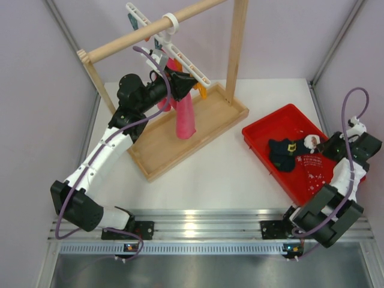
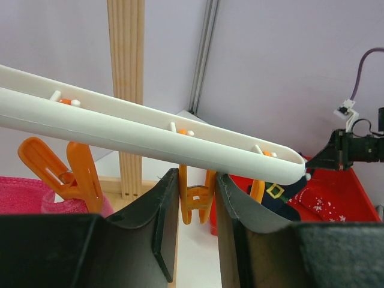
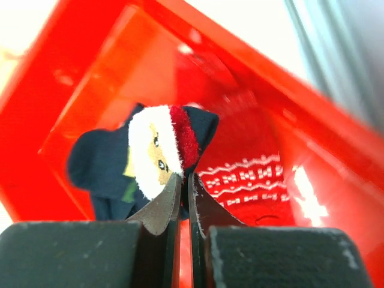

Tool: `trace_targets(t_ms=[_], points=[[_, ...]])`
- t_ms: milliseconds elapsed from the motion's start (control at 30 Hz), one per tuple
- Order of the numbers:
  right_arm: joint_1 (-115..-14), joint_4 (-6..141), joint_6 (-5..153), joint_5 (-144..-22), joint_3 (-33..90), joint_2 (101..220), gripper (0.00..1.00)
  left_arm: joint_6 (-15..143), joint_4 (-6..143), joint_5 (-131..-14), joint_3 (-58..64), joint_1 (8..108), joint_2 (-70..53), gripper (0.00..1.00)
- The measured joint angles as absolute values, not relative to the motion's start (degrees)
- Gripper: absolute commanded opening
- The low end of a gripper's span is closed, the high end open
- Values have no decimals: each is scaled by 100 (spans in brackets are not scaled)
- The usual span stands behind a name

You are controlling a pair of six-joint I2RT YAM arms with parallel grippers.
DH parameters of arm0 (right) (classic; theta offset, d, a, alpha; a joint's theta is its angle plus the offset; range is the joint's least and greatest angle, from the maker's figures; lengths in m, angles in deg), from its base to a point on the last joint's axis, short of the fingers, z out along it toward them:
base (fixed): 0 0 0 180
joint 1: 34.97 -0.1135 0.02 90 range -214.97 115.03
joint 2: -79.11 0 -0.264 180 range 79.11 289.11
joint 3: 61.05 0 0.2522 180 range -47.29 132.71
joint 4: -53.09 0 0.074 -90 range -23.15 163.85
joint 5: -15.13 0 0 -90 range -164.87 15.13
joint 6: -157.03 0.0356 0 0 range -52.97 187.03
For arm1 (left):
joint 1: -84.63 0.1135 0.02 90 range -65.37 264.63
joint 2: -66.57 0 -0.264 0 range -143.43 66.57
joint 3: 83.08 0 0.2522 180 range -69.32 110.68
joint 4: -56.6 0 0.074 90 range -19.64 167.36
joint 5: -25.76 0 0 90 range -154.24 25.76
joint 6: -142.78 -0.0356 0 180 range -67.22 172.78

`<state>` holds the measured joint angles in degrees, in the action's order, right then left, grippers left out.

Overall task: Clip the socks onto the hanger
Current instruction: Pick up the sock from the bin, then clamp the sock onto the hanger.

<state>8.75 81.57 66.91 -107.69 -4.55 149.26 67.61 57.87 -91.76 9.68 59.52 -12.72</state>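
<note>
The white hanger [image 1: 191, 66] hangs by its ring from the wooden rail, and its bar [image 2: 150, 135] runs across the left wrist view. My left gripper [image 1: 183, 81] [image 2: 197, 180] is raised under the bar and shut on an orange clip [image 2: 198, 204], pressing its handles. A dark navy sock [image 1: 287, 153] [image 3: 99, 162] with a Santa face on its cuff lies in the red tray [image 1: 270, 123]. My right gripper [image 1: 317, 144] [image 3: 185, 177] is shut on that sock's cuff edge, raised above the tray floor.
A long pink cloth [image 1: 185, 117] hangs from the hanger beside another orange clip [image 2: 60, 174]. The wooden frame has a rail [image 1: 150, 30], two posts and a base board [image 1: 180, 147]. A red patterned sock [image 3: 252, 174] lies under my right gripper in the tray.
</note>
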Motion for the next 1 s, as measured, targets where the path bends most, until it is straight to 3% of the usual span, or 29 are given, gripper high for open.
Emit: trace_targets(t_ms=[267, 500, 700, 1000], points=[[643, 8616, 5054, -11582, 369, 13892, 0, 6763, 5892, -9174, 1021, 5952, -1269, 0], [-69, 8415, 3524, -13031, 606, 13352, 0, 6770, 5945, -9211, 1051, 5952, -1269, 0], [-1446, 7938, 2560, -13702, 603, 13289, 0, 6816, 5940, -9316, 1056, 5970, -1269, 0], [-3457, 6509, 1815, -13656, 603, 13916, 0, 7096, 5798, -9500, 1036, 5994, -1269, 0]])
